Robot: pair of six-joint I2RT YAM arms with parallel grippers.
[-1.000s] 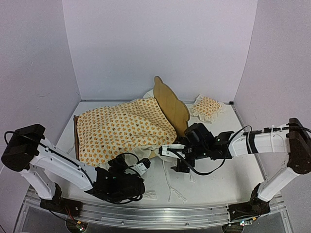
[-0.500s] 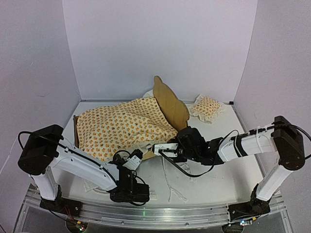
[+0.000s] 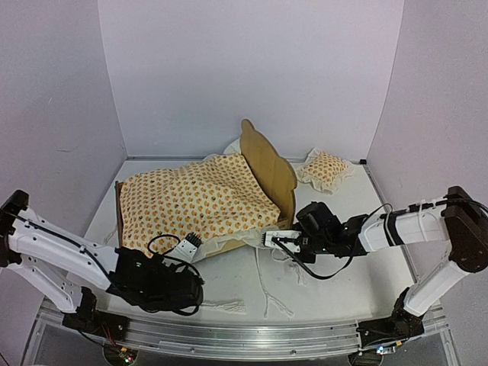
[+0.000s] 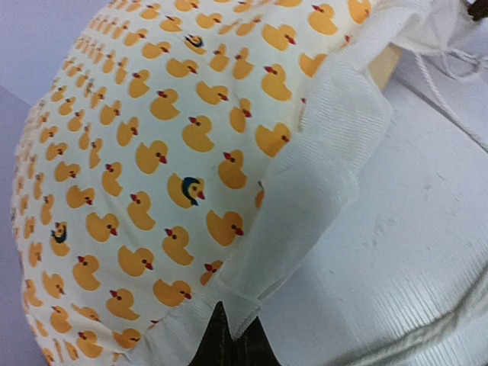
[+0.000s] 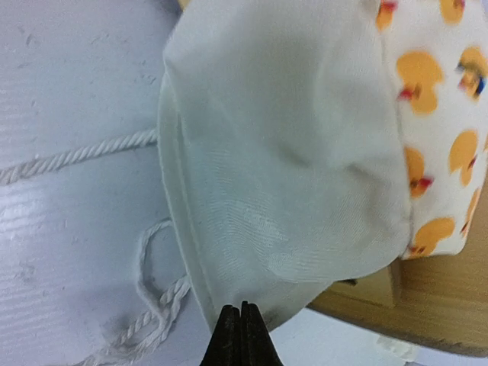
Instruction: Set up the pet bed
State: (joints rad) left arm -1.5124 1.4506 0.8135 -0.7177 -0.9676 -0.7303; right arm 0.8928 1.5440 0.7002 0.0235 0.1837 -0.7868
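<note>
— Where's the pet bed (image 3: 269, 169)?
— Centre of the top view. It's smooth plywood with a scalloped headboard, and the rest is hidden under puffy duck-print bedding (image 3: 191, 202).
— Jaws?
— Both are pinched tight: the left gripper (image 4: 229, 341) and right gripper (image 5: 242, 332) each clamp the ribbed white ruffle (image 4: 305, 191). A twisted cord (image 5: 76, 156) runs off-frame.

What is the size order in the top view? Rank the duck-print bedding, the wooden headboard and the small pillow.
1. duck-print bedding, clearly largest.
2. wooden headboard.
3. small pillow, smallest; it lies about as far back as the headboard, so distance hardly matters.
</note>
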